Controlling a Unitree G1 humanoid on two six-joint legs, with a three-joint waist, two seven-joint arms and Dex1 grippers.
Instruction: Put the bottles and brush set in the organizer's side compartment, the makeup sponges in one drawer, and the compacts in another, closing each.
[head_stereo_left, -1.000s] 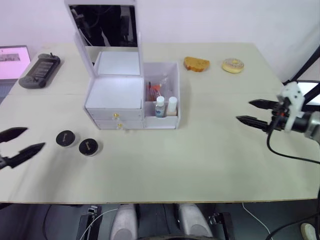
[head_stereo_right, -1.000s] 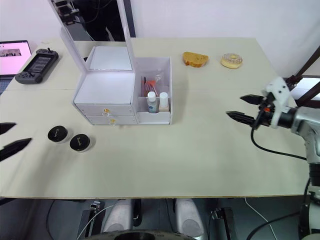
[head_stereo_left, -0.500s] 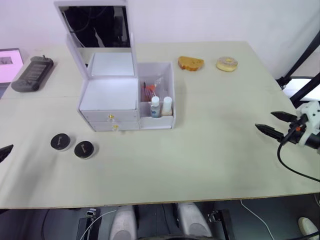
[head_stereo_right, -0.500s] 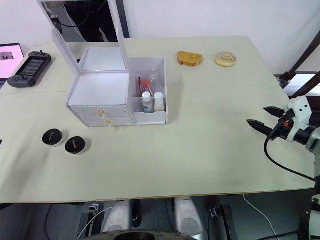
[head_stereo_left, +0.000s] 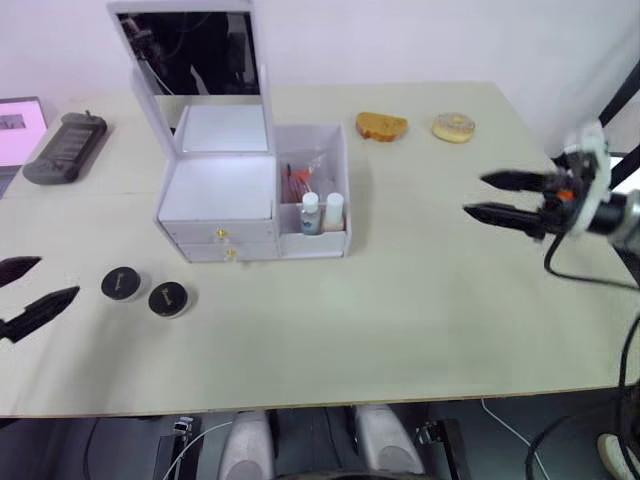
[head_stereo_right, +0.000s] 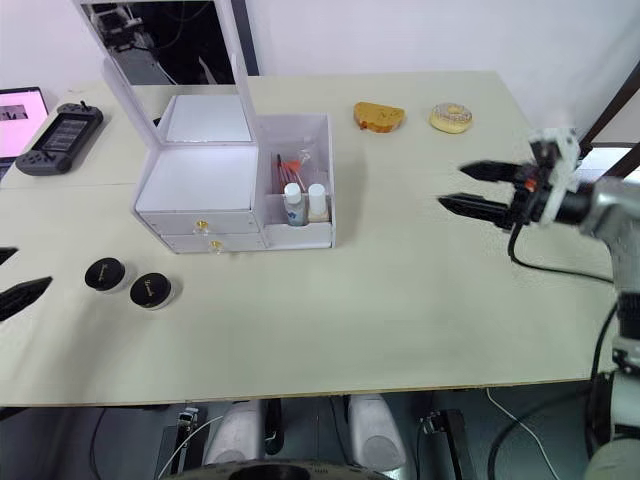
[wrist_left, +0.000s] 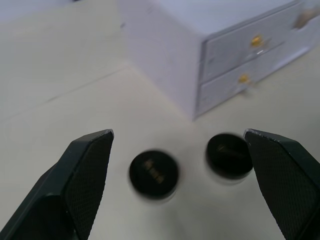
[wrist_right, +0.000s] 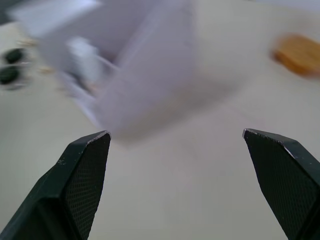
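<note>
A: Two compacts (head_stereo_left: 143, 291) lie side by side on the table (head_stereo_left: 400, 300), just in front of the organizer (head_stereo_left: 255, 190), both drawers shut. Left gripper (head_stereo_left: 30, 292) hangs near them, fingers spread, empty.

B: Right gripper (head_stereo_left: 500, 196) likewise spread, holding nothing, well apart from the side compartment (head_stereo_left: 322, 180), bottles (head_stereo_left: 322, 212) inside.

A: Risk: the flat, low compacts may slip out of a pinch; a drawer needs opening first.

I see the white organizer (head_stereo_left: 225, 195) with mirror lid upright and both drawers shut; two bottles (head_stereo_left: 322, 212) and the brush set (head_stereo_left: 301, 180) stand in its side compartment (head_stereo_left: 340, 160). At its 8 o'clock, two black compacts (head_stereo_left: 145, 291) lie flat, side by side.
</note>
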